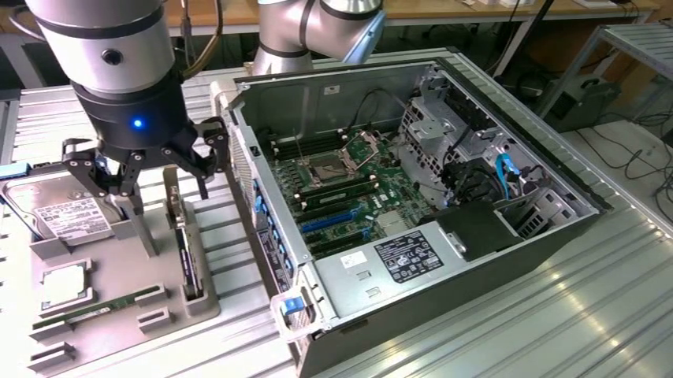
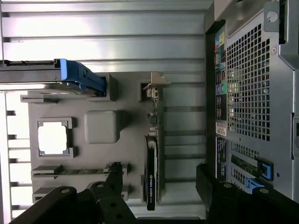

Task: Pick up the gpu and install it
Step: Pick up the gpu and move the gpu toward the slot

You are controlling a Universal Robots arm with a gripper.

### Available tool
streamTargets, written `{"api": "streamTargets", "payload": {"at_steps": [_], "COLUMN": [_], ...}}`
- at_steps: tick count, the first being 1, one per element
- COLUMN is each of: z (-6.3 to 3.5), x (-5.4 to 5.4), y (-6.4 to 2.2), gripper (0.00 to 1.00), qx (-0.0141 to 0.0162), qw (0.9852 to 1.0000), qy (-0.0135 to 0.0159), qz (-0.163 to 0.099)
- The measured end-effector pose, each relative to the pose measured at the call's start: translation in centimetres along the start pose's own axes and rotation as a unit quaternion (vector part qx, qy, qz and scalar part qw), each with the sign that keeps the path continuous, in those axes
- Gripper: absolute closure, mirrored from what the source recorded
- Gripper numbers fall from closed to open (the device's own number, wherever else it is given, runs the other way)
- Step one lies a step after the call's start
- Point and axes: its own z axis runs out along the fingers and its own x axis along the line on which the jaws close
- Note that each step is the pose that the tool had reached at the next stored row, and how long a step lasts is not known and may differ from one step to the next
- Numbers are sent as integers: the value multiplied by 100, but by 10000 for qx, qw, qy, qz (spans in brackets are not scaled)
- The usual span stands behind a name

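Note:
The gpu [image 1: 188, 260] stands on its long edge in a slot of the grey parts tray [image 1: 126, 272], just left of the open computer case [image 1: 421, 197] in the exterior view. In the wrist view the gpu [image 2: 153, 163] shows as a thin dark card seen edge-on, with its silver bracket [image 2: 154, 87] at one end. My gripper [image 1: 158, 189] hangs open above the tray, over the card's bracket end. The black fingers [image 2: 112, 179] stand wide on either side of the card without touching it, and nothing is held in my gripper [image 2: 159, 184].
On the tray [image 2: 126, 149] lie a hard drive [image 1: 63, 216], a processor [image 1: 63, 283] and a memory stick [image 1: 100, 309]. The case lies on its side with the motherboard and blue card slots [image 1: 326, 224] exposed. Its perforated rear wall [image 2: 252, 88] stands close beside the gpu.

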Motion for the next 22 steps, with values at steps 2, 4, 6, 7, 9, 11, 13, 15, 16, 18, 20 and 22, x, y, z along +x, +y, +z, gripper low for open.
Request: {"api": "streamTargets", "payload": {"at_steps": [2,4,6,7,9,11,13,15,16,18,20,22], "z": [35,76,114,131,169,205,244,276,295,333,374,409], "x": [3,11,23,30,47,51,54,56,57,61,64,66], "y": [-3,-5,-6,-7,-8,-11,-17,-29,-39,-58,-78,-102], "gripper": [26,26,26,26,26,26,26,26,26,26,26,26], "qx": [-1,-2,-2,-3,-3,-3,-4,-4,-4,-5,-5,-5], "qw": [10000,10000,10000,9999,9999,9999,9999,9998,9998,9998,9998,9997], "qy": [2,3,3,3,4,5,6,6,6,7,8,9], "qz": [-49,-85,-98,-106,-128,-146,-164,-178,-186,-204,-223,-234]}}
